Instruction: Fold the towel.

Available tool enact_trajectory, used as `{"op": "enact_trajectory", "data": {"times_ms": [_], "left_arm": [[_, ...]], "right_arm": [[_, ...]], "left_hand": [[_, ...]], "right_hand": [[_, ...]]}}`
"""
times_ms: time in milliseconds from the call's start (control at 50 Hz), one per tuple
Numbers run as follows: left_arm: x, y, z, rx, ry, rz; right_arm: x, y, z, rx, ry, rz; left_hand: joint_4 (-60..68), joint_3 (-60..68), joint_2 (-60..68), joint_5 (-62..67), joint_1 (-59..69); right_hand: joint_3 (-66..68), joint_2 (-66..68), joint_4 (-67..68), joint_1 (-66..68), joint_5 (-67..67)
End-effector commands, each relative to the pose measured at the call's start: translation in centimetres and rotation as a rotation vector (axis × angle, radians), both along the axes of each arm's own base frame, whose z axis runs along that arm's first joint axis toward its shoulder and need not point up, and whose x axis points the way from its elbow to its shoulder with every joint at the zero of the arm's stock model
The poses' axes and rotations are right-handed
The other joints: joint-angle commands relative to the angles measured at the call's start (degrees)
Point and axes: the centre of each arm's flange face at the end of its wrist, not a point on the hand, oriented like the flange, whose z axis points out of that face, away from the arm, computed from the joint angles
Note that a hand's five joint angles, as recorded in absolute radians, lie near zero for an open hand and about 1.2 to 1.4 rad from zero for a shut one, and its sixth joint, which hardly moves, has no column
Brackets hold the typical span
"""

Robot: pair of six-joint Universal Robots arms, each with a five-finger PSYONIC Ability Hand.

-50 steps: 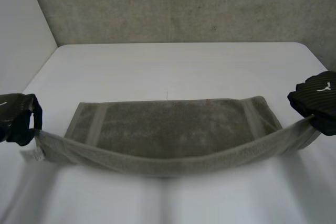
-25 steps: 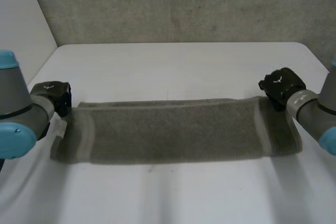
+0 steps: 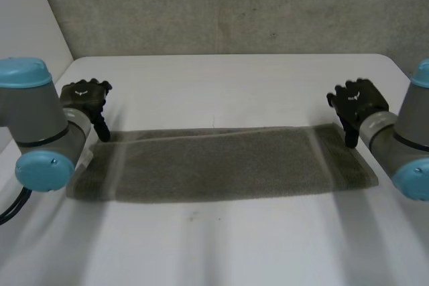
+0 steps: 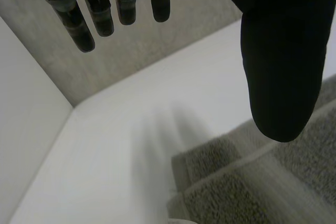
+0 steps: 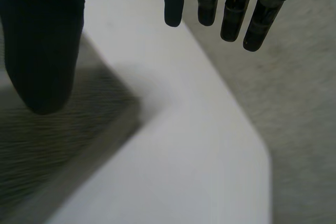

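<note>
A grey-green towel (image 3: 221,164) lies folded in half lengthwise as a long strip across the white table (image 3: 234,85). My left hand (image 3: 86,96) hovers open just above the strip's far left corner, holding nothing. In the left wrist view only its thumb (image 4: 281,61) hangs over the two stacked towel layers (image 4: 252,182). Over the far right corner my right hand (image 3: 356,104) is open as well. In the right wrist view its fingers (image 5: 231,9) and thumb (image 5: 42,51) are spread, with only the thumb above the towel.
Rough grey floor shows behind the table, and a white panel (image 3: 27,38) stands at the left. The table's right edge (image 5: 262,150) drops to grey floor close beside my right hand. Bare tabletop lies in front of and behind the towel.
Both hands carried the towel's near edge over to the far edge, laid it down as a fold, then let go.
</note>
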Motion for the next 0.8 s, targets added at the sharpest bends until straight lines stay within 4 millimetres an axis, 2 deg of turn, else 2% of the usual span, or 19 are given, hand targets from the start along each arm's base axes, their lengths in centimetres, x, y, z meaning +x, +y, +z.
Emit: {"op": "enact_trajectory", "data": {"times_ms": [20, 80, 120, 160, 180, 200, 220, 260, 280, 320, 380, 420, 440, 480, 560, 640, 700, 760, 800], "left_arm": [[0.7, 2.9, 2.0, -0.076, 0.035, -0.001], [0.9, 3.9, 2.2, -0.086, 0.084, 0.006], [1.0, 4.3, 2.1, -0.083, 0.120, 0.011], [1.1, 4.6, 1.9, -0.077, 0.152, 0.016], [1.0, 4.7, 1.8, -0.071, 0.177, 0.018], [0.9, 4.7, 1.8, -0.070, 0.195, 0.018], [0.9, 4.7, 1.8, -0.070, 0.195, 0.018], [0.9, 4.7, 1.9, -0.070, 0.203, 0.018], [0.9, 4.8, 1.9, -0.070, 0.203, 0.018], [0.9, 4.8, 1.8, -0.068, 0.202, 0.020], [1.0, 4.8, 1.8, -0.068, 0.204, 0.023], [1.2, 4.7, 2.1, -0.077, 0.206, 0.027], [1.2, 4.7, 2.1, -0.077, 0.206, 0.027], [1.2, 4.7, 2.3, -0.083, 0.209, 0.028], [1.2, 4.9, 2.9, -0.097, 0.214, 0.025], [1.2, 5.0, 3.1, -0.100, 0.214, 0.023], [1.2, 5.1, 3.1, -0.101, 0.216, 0.023], [1.2, 5.1, 3.1, -0.100, 0.216, 0.022], [1.2, 5.2, 3.0, -0.098, 0.216, 0.021]], "right_arm": [[-2.0, 4.3, -1.0, 0.269, -0.054, 0.008], [-3.7, 4.6, -2.2, 0.323, -0.071, -0.016], [-4.1, 4.7, -2.7, 0.326, -0.081, -0.015], [-4.5, 4.5, -3.4, 0.311, -0.097, -0.010], [-4.5, 4.5, -3.4, 0.311, -0.097, -0.010], [-4.7, 4.4, -4.0, 0.301, -0.097, -0.015], [-4.7, 4.4, -4.0, 0.301, -0.097, -0.015], [-5.1, 3.7, -4.7, 0.263, -0.091, -0.031], [-5.1, 3.7, -4.7, 0.263, -0.091, -0.031], [-6.0, 2.8, -5.3, 0.220, -0.055, -0.068], [-7.0, 2.2, -5.2, 0.190, -0.016, -0.106], [-9.4, 1.0, -4.6, 0.132, 0.087, -0.199], [-9.4, 1.0, -4.6, 0.132, 0.088, -0.199], [-11.9, 0.2, -3.8, 0.084, 0.185, -0.269], [-13.1, -0.3, -2.4, 0.027, 0.241, -0.291], [-13.0, -0.5, -0.5, -0.037, 0.244, -0.292], [-12.9, -0.5, -0.2, -0.046, 0.239, -0.288], [-11.7, -0.5, 0.4, -0.067, 0.204, -0.252], [-9.5, -0.4, 1.5, -0.104, 0.142, -0.180]], "left_hand": [[0.1, 0.1, 0.1, -1.9, -0.6], [0.1, 0.1, 0.1, -1.9, -0.6], [0.1, 0.1, 0.1, -1.9, -0.6], [0.1, 0.1, 0.1, -1.9, -0.6], [0.1, 0.1, 0.1, -1.9, -0.6], [0.1, 0.1, 0.1, -1.9, -0.6], [0.1, 0.1, 0.1, -1.9, -0.6], [0.1, 0.1, 0.1, -1.9, -0.6], [0.1, 0.1, 0.1, -1.9, -0.6], [0.1, 0.1, 0.1, -1.9, -0.6], [0.1, 0.1, 0.1, -1.9, -0.6], [0.1, 0.1, 0.1, -1.9, -0.6], [0.1, 0.1, 0.1, -1.9, -0.6], [0.1, 0.1, 0.1, -1.9, -0.6], [0.1, 0.1, 0.1, -1.9, -0.6], [0.1, 0.1, 0.1, -1.9, -0.6], [0.1, 0.1, 0.1, -1.9, -0.6], [0.1, 0.1, 0.1, -1.9, -0.6], [0.1, 0.1, 0.1, -1.9, -0.6]], "right_hand": [[-2.4, -3.3, -3.5, -2.6, -3.8], [-2.4, -3.3, -3.5, -2.6, -3.8], [2.6, 1.7, 1.4, 2.4, 1.1], [14.0, 13.1, 12.8, 13.8, 12.5], [14.0, 13.1, 12.9, 13.8, 12.6], [21.2, 20.3, 20.0, 21.0, 19.7], [21.3, 20.4, 20.1, 21.1, 19.8], [44.9, 44.0, 43.7, 44.7, 43.4], [45.0, 44.1, 43.8, 44.8, 43.5], [67.5, 66.6, 66.3, 67.3, 66.0], [67.6, 66.7, 66.5, 67.4, 66.2], [67.6, 66.7, 66.5, 67.4, 66.2], [67.6, 66.7, 66.5, 67.4, 66.2], [67.6, 66.7, 66.5, 67.4, 66.2], [67.6, 66.7, 66.5, 67.4, 66.2], [67.6, 66.7, 66.5, 67.4, 66.2], [67.6, 66.7, 66.5, 67.4, 66.2], [67.6, 66.7, 66.5, 67.4, 66.2], [67.6, 66.7, 66.5, 67.4, 66.2]]}}
